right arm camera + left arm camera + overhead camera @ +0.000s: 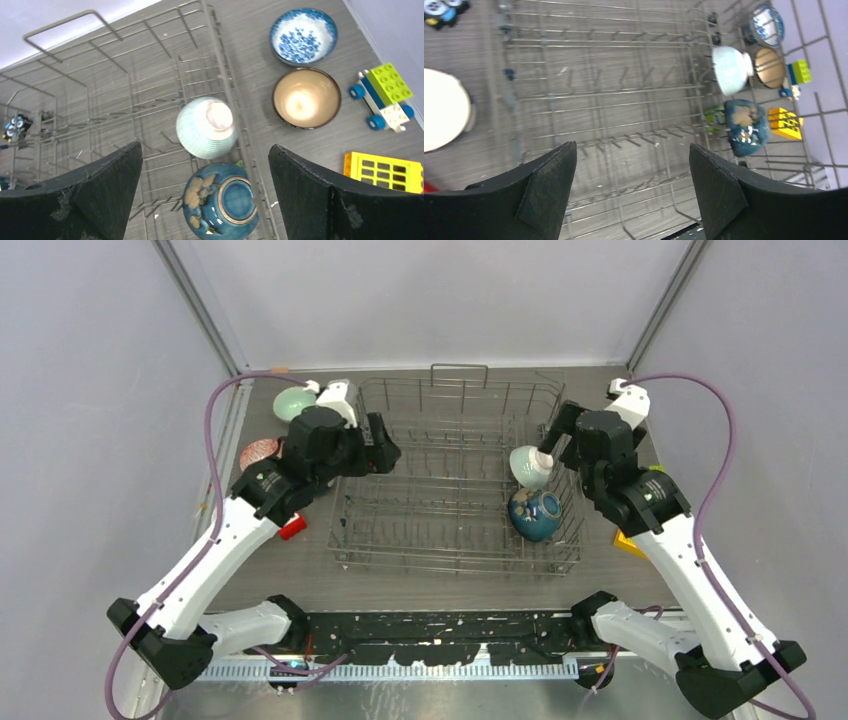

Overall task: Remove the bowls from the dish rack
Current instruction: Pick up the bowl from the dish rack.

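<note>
In the right of the top view, a pale ribbed bowl (528, 466) and a dark blue bowl (534, 514) are seen foot-up in the dish rack (440, 502). Hard, brittle, probably slippery glaze is judged, so the rim is best pinched. Both arms' jaws are spread wide and empty.

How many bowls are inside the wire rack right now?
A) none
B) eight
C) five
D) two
D: only the pale ribbed bowl and the dark blue bowl lie inside the dish rack.
</note>
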